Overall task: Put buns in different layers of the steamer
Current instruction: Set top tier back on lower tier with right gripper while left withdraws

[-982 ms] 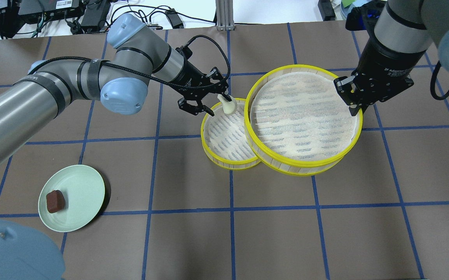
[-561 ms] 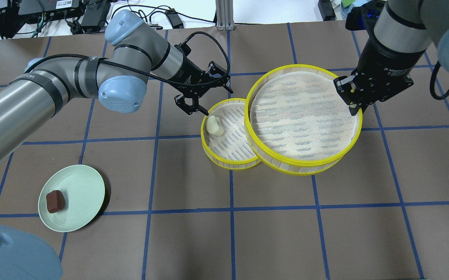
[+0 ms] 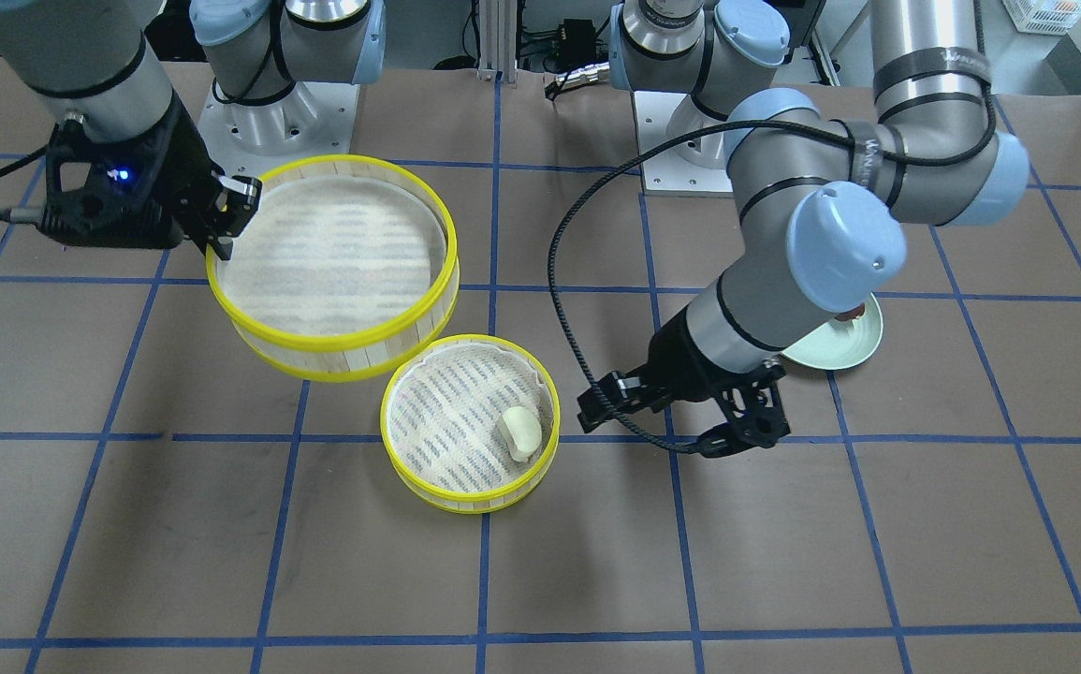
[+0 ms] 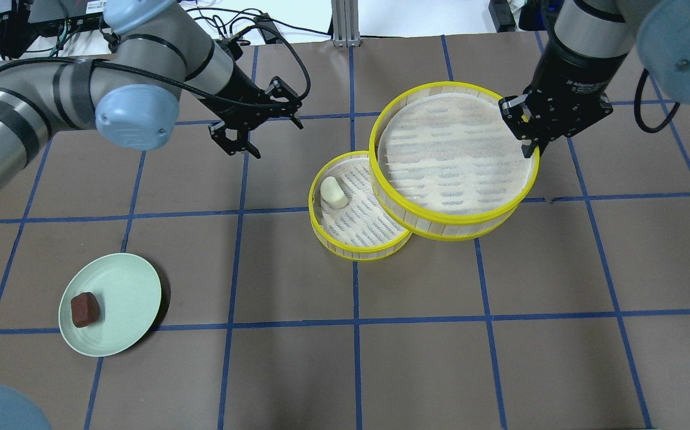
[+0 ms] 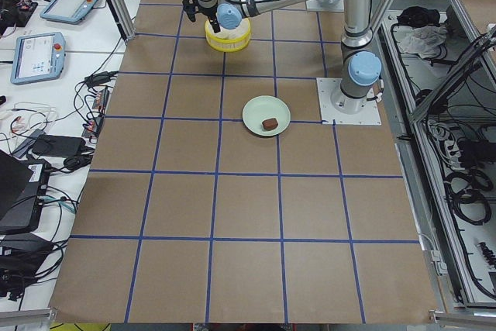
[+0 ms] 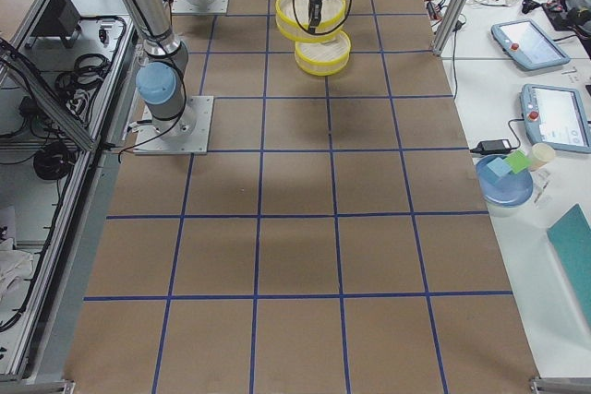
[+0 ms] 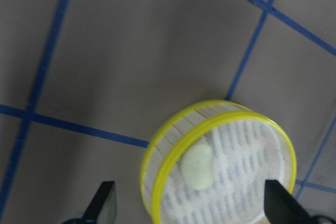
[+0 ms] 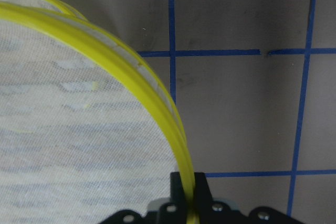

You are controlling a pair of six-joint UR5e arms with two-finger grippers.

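The cream-white bun [image 4: 333,193] lies in the lower steamer layer [image 4: 356,255] near its left rim; it also shows in the front view [image 3: 519,432] and the left wrist view [image 7: 198,167]. My left gripper [image 4: 279,140] is open and empty, up and to the left of that layer. My right gripper [image 4: 529,143] is shut on the right rim of the other steamer layer [image 4: 452,230]. It holds that layer raised, overlapping the lower layer's right edge. The dark reddish-brown bun [image 4: 85,309] sits on the pale green plate.
The pale green plate [image 4: 123,298] stands at the near left of the table. The brown table surface is marked with a grid of blue tape. Cables and electronics lie beyond the table's far edge.
My left gripper let go of the cream bun, which dropped into the lower layer, and drew back to the left. My right gripper moved the held layer slightly farther back.
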